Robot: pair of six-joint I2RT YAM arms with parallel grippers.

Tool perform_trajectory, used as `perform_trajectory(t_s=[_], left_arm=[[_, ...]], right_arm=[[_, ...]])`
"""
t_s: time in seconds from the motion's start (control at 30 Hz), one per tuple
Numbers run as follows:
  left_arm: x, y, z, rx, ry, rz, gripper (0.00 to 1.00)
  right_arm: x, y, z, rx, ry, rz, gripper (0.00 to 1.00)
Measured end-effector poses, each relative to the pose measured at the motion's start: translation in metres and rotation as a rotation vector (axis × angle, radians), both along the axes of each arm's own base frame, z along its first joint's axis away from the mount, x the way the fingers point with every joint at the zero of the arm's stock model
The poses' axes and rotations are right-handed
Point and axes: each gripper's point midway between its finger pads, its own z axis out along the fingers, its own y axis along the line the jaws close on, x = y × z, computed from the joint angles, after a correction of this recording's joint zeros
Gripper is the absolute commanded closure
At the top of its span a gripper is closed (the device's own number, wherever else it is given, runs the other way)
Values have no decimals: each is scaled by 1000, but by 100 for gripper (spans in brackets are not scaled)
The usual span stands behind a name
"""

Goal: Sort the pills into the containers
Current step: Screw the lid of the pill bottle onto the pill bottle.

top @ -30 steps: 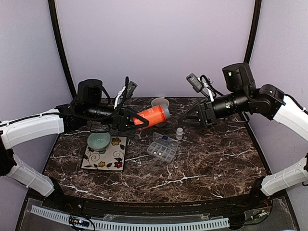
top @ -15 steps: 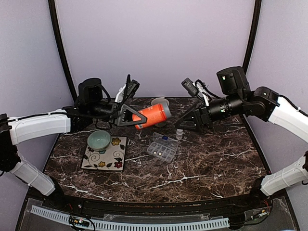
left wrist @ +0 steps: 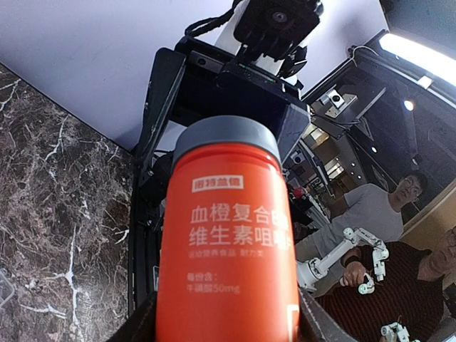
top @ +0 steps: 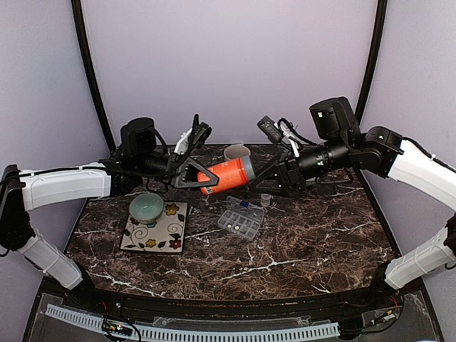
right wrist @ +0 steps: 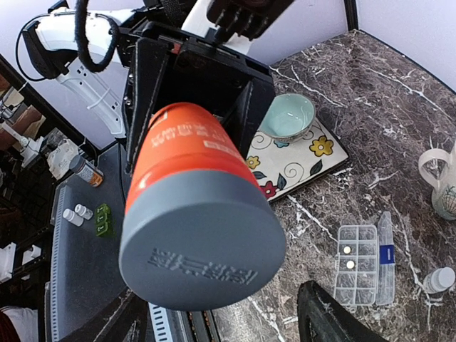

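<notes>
One grey-capped orange bottle (top: 224, 175), one clear plastic box (right wrist: 363, 285), two tiny white pills (right wrist: 347, 249), one pale green bowl (top: 146, 207) and one cream mug (top: 234, 151) are showing.

Shells: left arm (top: 68, 187) and right arm (top: 420, 167) both wear smooth, chunky white covers.
Joints: fat matte black cylindrical housings (top: 137, 135) between the white bits.
Cables: loose black cables (right wrist: 77, 43) looping over each wrist, kinda messy.
Wrist cameras: small dark box (top: 268, 128) on a stalk.
End effectors: left end effector (top: 201, 178) and right end effector (top: 273, 184), all black, triangular-framed fingers.
</notes>
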Motion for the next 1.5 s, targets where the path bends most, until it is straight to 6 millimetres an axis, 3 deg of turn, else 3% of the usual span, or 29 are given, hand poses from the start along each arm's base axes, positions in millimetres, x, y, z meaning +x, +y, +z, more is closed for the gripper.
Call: perform_trajectory(t_s=[0.2,0.5,1.0,1.5], left_arm=[[1,-3,-8,13,33,-23,100],[-2,-2,-5,3,37,-46,100],[-6,0,-5,-5,40,-77,100],[-5,0,-5,25,-67,-40,100]], right_arm=[[0,7,10,27,-15,19,29],[-1,13,15,36,-23,42,36],[-6,17,13,40,-3,66,72],[-7,20,13,-36,86,20,77]])
